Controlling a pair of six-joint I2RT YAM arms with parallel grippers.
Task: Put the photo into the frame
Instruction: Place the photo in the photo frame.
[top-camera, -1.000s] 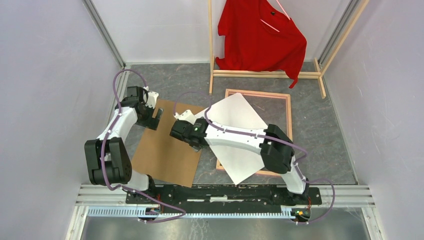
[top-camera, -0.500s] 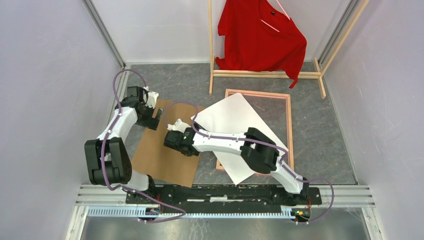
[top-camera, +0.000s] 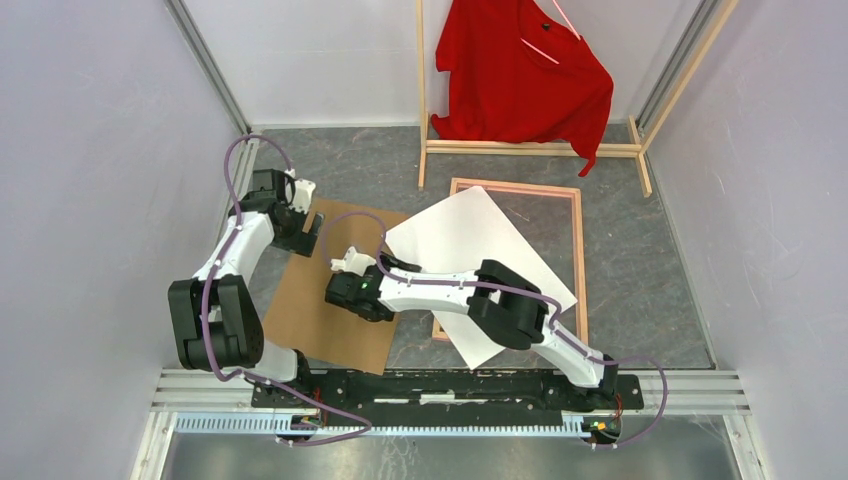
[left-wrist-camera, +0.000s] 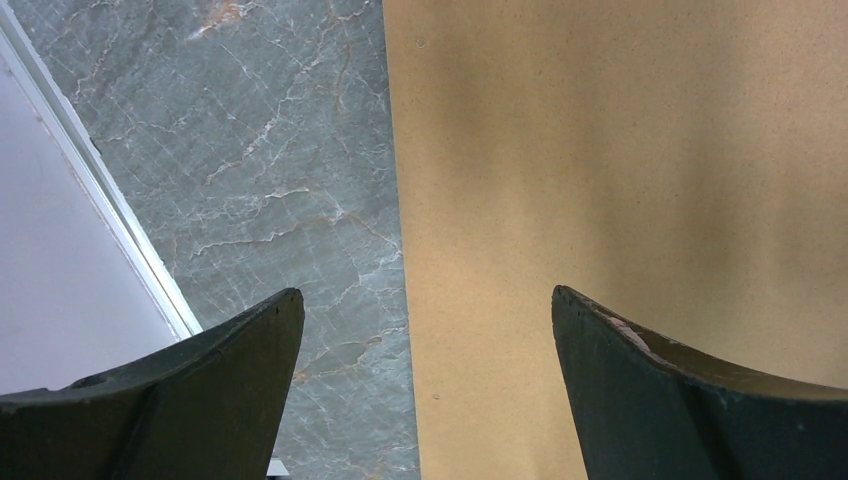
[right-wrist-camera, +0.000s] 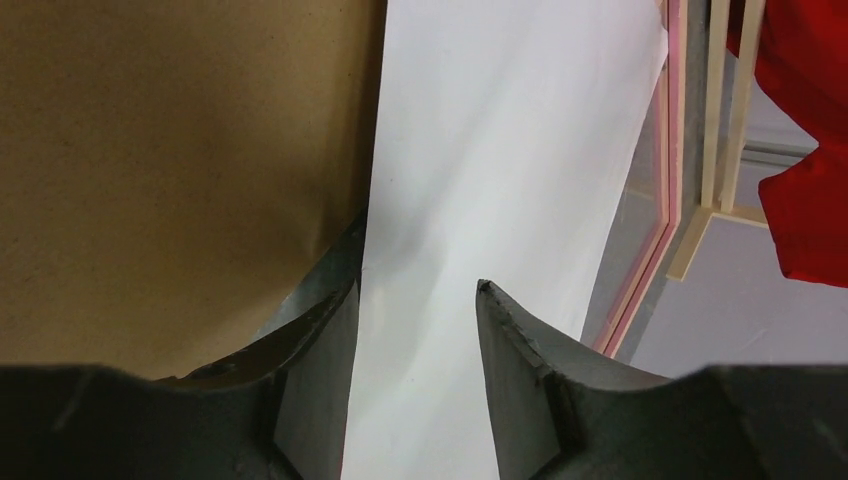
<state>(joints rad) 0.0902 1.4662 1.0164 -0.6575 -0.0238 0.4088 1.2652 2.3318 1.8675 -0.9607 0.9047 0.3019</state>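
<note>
Leave the left gripper (left-wrist-camera: 427, 292) hovering, jaws wide apart, over the left edge of the brown backing board (top-camera: 320, 310), clear of the work. Slide the right gripper (right-wrist-camera: 415, 287), jaws half apart and clamped on nothing yet, around the left corner of the photo (top-camera: 470, 240), lying white back up, askew across the board's right edge and the left rail of the frame (top-camera: 579, 250). Close gently, lift little, then square the sheet to the rails.
</note>
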